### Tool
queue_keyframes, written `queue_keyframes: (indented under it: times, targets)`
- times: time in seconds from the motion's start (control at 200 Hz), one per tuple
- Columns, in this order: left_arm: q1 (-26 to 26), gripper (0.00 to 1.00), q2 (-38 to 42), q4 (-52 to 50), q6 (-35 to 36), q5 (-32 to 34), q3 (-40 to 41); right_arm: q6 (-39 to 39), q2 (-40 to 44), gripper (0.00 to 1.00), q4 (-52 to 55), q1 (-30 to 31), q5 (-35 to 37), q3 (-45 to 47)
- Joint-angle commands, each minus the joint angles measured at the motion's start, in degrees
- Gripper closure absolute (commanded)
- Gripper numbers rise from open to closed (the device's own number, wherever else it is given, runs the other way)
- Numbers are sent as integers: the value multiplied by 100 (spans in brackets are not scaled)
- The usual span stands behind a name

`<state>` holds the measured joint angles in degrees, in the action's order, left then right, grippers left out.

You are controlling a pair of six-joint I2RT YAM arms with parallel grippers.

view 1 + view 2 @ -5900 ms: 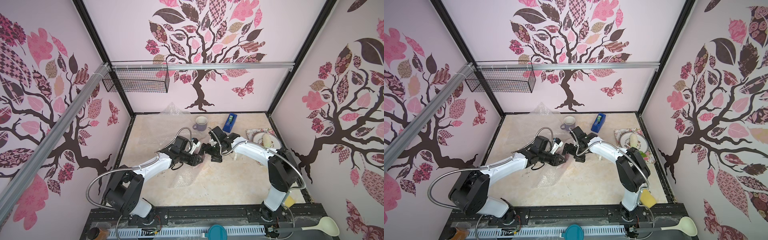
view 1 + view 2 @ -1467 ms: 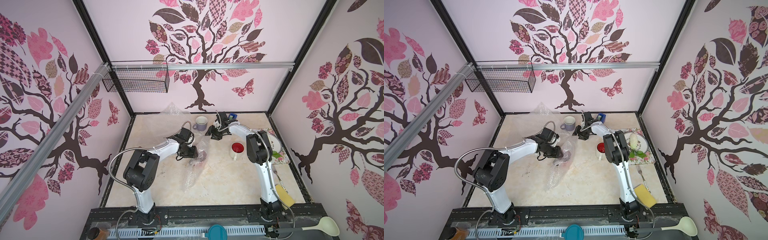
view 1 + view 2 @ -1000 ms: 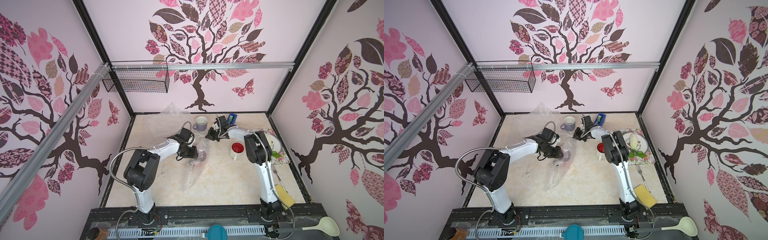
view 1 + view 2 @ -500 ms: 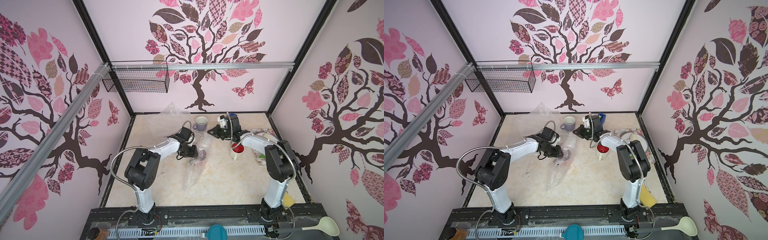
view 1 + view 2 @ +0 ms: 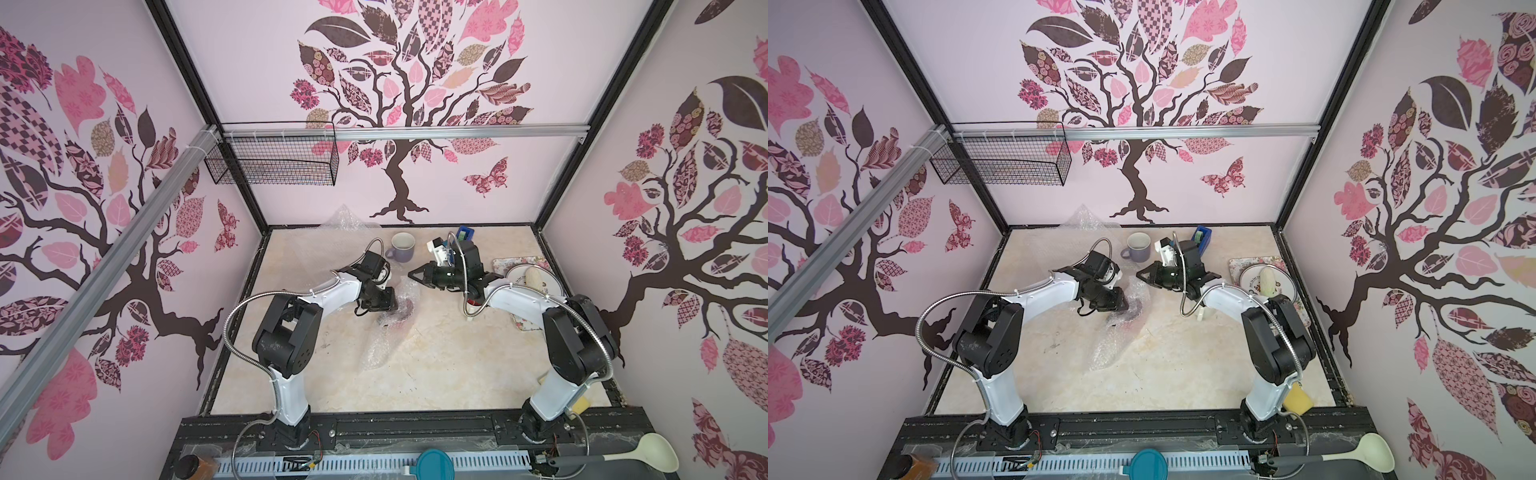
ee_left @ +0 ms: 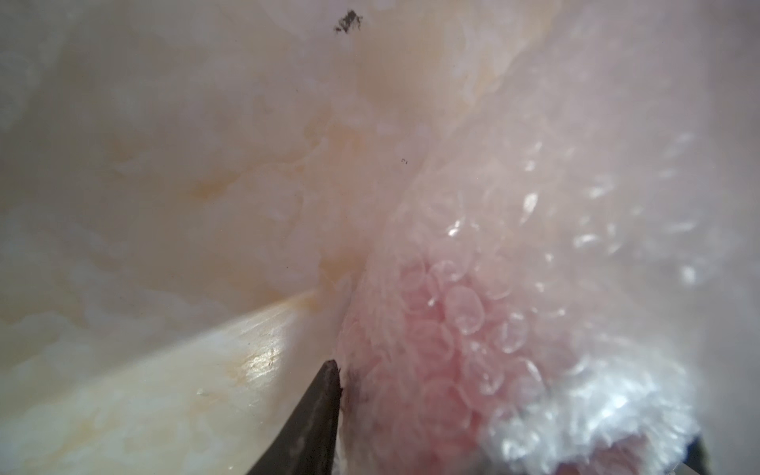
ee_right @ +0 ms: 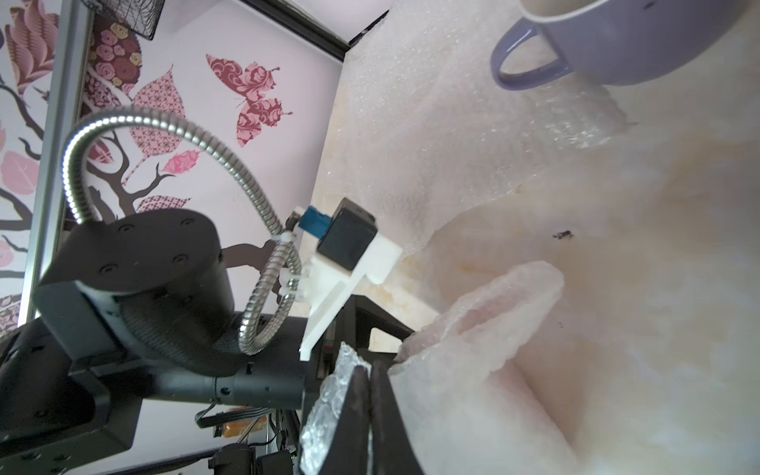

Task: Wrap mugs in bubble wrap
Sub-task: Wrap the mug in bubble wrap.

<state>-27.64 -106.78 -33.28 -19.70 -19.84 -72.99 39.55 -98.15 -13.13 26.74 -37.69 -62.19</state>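
Evidently the left gripper [image 5: 390,304] clamps the pink ceramic mug [image 5: 405,310] inside clear bubble wrap [image 5: 380,345] to steady it; the right gripper [image 5: 412,276], beside it, is closed.

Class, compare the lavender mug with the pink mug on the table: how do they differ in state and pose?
The lavender mug stands bare and upright, mouth up; the pink mug is bundled in bubble wrap, its pose unclear. Nothing touches the lavender mug near the back wall; the left gripper clamps the pink mug mid-table. Both are down on the table.
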Motion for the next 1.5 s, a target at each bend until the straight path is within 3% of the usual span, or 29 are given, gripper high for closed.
queue_keyframes:
  times: [0.0, 0.37, 0.56, 0.805, 1.1, 1.496]
  targets:
    - [30, 60, -78, 117, -85, -44, -240, -500, 305, 100, 431, 241, -195, 40]
    - [126, 60, 269, 261, -540, -275, -180, -956, 436, 100, 760, 458, 67, 658]
    - [240, 51, 731, 333, -839, -314, -105, -1060, 439, 99, 874, 510, 293, 671]
    - [259, 49, 777, -59, -811, -409, -84, -1046, 273, 95, 940, 688, 503, 466]
    - [268, 48, 813, -248, -549, -836, 5, -492, 123, 96, 776, 830, 888, 444]
    - [342, 51, 1645, 113, -344, -1188, 545, 295, 74, 100, 307, 831, 1269, 228]
